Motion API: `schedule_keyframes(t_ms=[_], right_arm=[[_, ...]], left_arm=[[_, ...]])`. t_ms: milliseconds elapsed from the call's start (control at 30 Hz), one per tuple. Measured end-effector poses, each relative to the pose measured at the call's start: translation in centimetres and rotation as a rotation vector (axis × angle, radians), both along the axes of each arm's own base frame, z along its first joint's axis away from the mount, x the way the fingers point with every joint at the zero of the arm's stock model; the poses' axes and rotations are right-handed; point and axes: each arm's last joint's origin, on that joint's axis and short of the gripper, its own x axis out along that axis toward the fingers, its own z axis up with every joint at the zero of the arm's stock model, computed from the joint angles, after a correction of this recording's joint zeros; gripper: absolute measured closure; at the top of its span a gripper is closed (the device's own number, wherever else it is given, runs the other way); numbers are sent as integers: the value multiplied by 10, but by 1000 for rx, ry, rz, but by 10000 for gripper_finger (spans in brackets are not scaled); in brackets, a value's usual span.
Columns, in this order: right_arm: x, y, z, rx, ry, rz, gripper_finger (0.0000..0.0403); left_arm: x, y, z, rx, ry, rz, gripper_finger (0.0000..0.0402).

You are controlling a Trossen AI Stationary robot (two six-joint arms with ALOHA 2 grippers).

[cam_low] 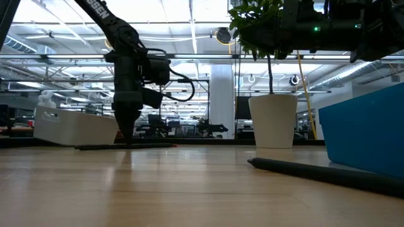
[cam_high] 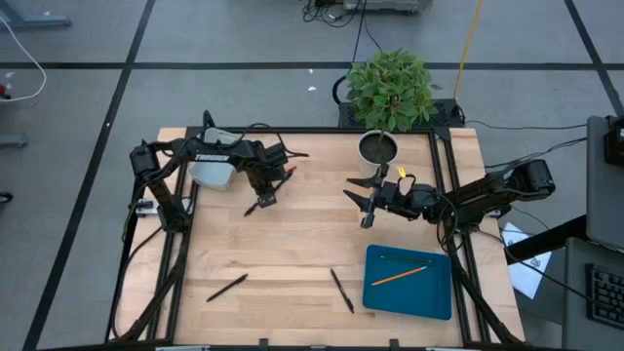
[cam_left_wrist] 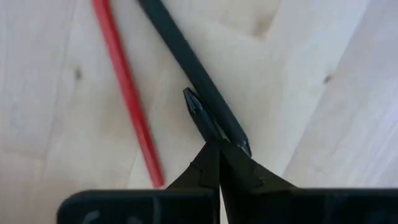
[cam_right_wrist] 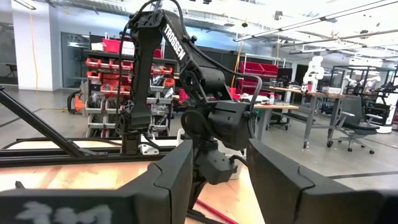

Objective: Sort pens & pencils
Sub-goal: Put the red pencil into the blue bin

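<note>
1. The left pincer is down at the counter near its far left corner, just beside a white bin. In the left wrist view its fingers are pinched nearly together on the end of a black pen, which lies flat on the wood.
2. That pen's long axis runs straight away from the fingertips, and a red pencil lies close alongside, apart from the fingers. I judge that a lift may not take the pen alone, as a second black pen lies against it.
3. Two more pens lie near the front edge: one left of centre, one at centre.
4. A blue tray at the front right holds an orange pencil and a green pencil.
5. The right pincer hovers open and empty at centre-right, near a potted plant.
</note>
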Motion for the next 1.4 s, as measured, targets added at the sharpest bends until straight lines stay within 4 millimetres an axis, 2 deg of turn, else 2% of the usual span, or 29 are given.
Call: schedule_keyframes(t_ms=[200,400,700,1000,1133,1400], right_arm=[[0,0,0,0,1,0,259],[0,0,-1,0,9,0,259],[0,0,-1,-3,15,-1,259],[0,0,-1,-2,15,-1,259],[0,0,-1,-1,15,0,259],[0,0,-1,-1,16,0,259]], left_arm=[[2,-3,8,44,66,-10,399],[1,-3,20,121,94,132,400],[-14,-21,4,134,117,220,400],[-17,-17,1,166,128,276,401],[-22,-9,1,166,147,313,401],[-28,1,1,74,130,319,401]])
